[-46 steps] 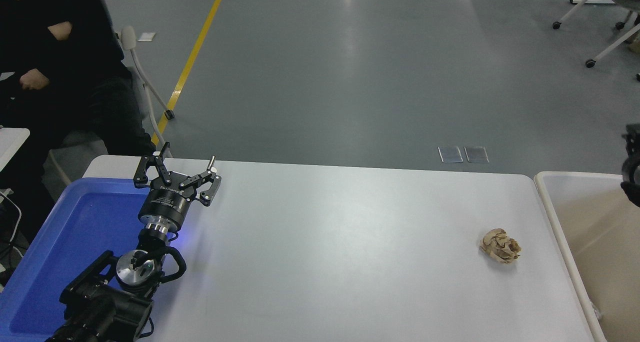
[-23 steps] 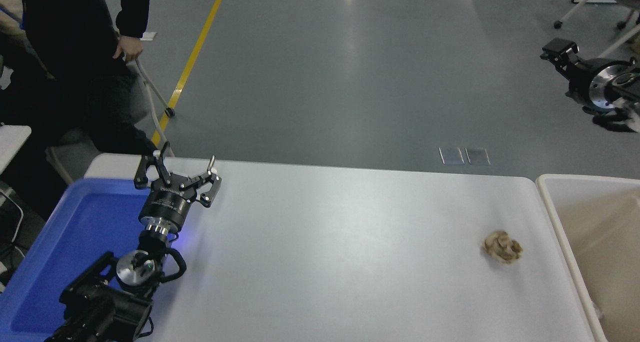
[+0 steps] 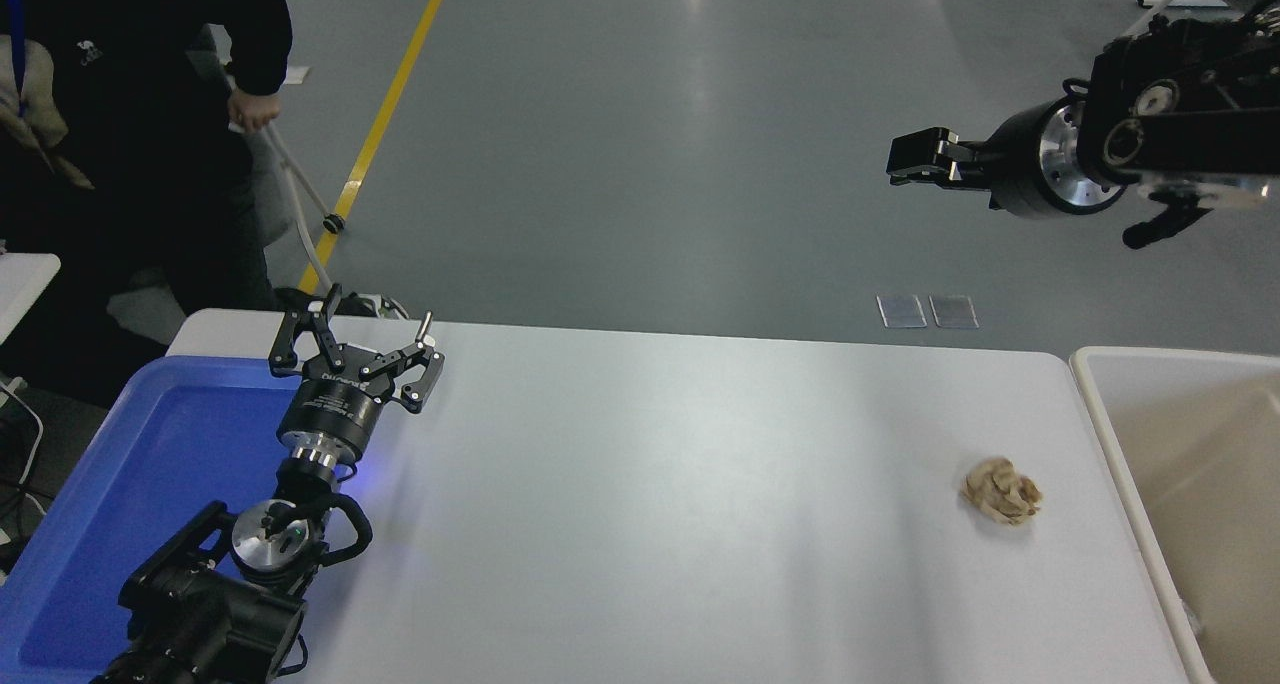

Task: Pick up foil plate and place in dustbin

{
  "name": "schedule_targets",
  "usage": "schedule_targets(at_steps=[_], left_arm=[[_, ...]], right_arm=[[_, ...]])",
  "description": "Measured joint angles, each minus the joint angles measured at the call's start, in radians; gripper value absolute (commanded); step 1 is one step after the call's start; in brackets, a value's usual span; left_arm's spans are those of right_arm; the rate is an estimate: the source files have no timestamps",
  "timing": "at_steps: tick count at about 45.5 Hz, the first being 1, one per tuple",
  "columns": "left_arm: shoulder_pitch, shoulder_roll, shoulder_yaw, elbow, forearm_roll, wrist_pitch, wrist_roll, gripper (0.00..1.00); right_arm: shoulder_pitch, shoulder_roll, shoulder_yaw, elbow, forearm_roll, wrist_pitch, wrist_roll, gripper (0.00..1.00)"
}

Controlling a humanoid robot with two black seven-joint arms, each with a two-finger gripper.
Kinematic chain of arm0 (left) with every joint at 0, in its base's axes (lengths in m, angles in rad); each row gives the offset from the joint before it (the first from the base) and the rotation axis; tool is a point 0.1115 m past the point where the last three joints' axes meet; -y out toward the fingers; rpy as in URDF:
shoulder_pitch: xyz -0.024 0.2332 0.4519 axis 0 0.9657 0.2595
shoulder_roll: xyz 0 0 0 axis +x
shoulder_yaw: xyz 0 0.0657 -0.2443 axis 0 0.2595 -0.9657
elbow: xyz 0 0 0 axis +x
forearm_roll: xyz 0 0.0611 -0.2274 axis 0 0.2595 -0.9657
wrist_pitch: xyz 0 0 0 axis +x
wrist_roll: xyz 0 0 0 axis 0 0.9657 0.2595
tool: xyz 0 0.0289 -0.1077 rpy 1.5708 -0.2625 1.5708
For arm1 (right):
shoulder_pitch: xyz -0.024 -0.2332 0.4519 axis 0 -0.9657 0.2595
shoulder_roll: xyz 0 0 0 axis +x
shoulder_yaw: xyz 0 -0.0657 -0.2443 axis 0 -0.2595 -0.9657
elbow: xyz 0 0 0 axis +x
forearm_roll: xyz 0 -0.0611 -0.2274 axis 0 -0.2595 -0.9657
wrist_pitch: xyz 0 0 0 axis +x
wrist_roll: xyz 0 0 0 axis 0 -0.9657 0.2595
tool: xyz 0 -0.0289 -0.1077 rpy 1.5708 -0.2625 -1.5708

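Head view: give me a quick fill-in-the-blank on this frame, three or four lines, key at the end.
1. The crumpled brown paper ball lies on the white ____.
2. The left gripper, jaws spread, is parked over the edge of the ____ tray.
3. The right gripper is raised above the floor beyond the table's ____ edge.
4. The dustbin stands at the table's ____ end.

Missing words: table; blue; far; right
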Motion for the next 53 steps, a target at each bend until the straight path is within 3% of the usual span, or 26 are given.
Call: schedule_targets(at_steps=[21, 53], left_arm=[[0.000, 0.000, 0.000, 0.000, 0.000, 0.000, 0.000, 0.99], [0.000, 0.000, 0.000, 0.000, 0.000, 0.000, 0.000, 0.99]], right_arm=[[0.121, 0.185, -0.033, 0.127, 0.048, 0.213, 0.008, 1.00], [-0.004, 0.167, -0.076, 0.138, 0.100, 0.300, 0.015, 1.00]])
